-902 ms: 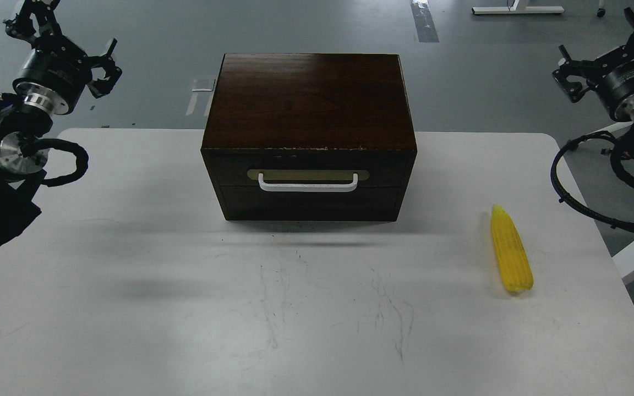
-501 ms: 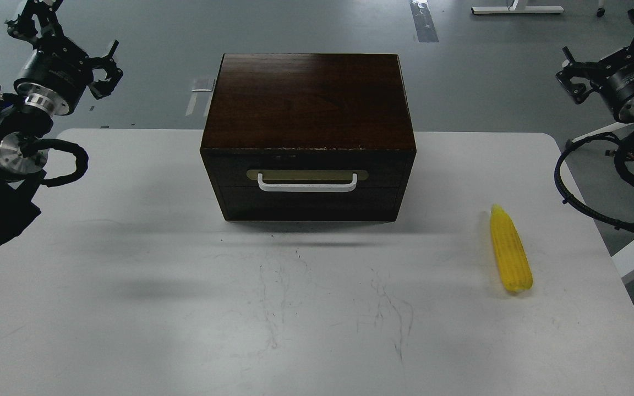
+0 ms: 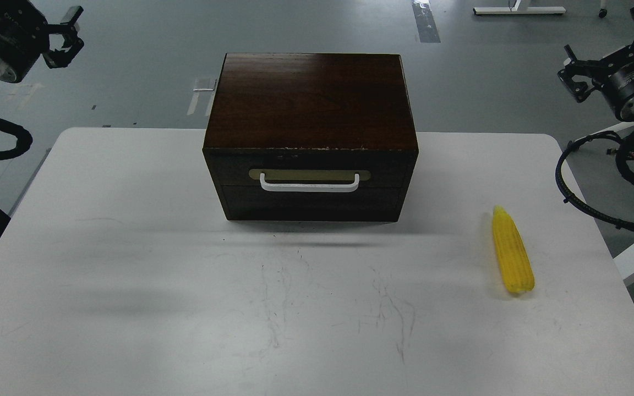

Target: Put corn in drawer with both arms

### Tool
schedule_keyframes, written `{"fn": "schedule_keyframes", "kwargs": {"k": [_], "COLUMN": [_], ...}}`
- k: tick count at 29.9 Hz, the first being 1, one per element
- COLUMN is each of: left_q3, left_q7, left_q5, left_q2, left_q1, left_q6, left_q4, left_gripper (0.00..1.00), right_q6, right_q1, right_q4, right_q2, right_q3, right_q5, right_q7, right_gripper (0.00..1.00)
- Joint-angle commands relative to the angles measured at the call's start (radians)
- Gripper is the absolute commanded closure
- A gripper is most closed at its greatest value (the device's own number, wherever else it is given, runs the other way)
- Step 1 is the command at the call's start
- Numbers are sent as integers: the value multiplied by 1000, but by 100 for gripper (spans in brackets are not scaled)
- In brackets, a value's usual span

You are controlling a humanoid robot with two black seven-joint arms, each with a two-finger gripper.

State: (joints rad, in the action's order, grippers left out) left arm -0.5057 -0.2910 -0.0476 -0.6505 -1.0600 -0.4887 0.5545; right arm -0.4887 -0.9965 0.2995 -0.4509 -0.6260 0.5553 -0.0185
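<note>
The left arm has lifted up and outward since the earlier frames, so the left end effector (image 3: 64,33) now sits in the top left corner, over the floor and well apart from the box (image 3: 310,104). Its fingers are small and dark, and I cannot tell how wide they stand. The right end effector (image 3: 608,41) has barely shifted at the upper right edge, off the surface (image 3: 130,247); its gap cannot be told either. Neither holds anything. The corn (image 3: 510,250) lies flat on the right side of the surface, pointed tip away from the robot, well right of the box. The drawer (image 3: 310,176) is closed, its white handle (image 3: 310,184) facing the robot.
</note>
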Motion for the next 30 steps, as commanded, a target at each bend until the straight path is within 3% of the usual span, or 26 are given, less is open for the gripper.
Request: {"fn": "schedule_keyframes", "kwargs": {"k": [1, 10, 15, 22, 30], "left_q3": [-4, -2, -2, 108, 305], "left_q7": [-5, -10, -51, -60, -79], "left_q5": [-199, -681, -1036, -1443, -1649], "left_q2": [-20, -43, 17, 95, 164], "left_q1": [-46, -204, -238, -300, -353], "left_q6": [0, 0, 0, 0, 0], "left_q4": [106, 573, 809, 878, 920], "left_gripper": [9, 9, 9, 9, 12], "right_q6": [0, 0, 0, 0, 0], "right_q1": [-1, -5, -8, -7, -4], "right_q4": [0, 3, 6, 6, 4], "right_q2": [-2, -31, -49, -60, -71], "right_q3": [2, 2, -1, -8, -8], "right_q5": [0, 0, 0, 2, 0], "right_q7": [0, 0, 0, -1, -8], "right_gripper": [0, 0, 0, 0, 0]}}
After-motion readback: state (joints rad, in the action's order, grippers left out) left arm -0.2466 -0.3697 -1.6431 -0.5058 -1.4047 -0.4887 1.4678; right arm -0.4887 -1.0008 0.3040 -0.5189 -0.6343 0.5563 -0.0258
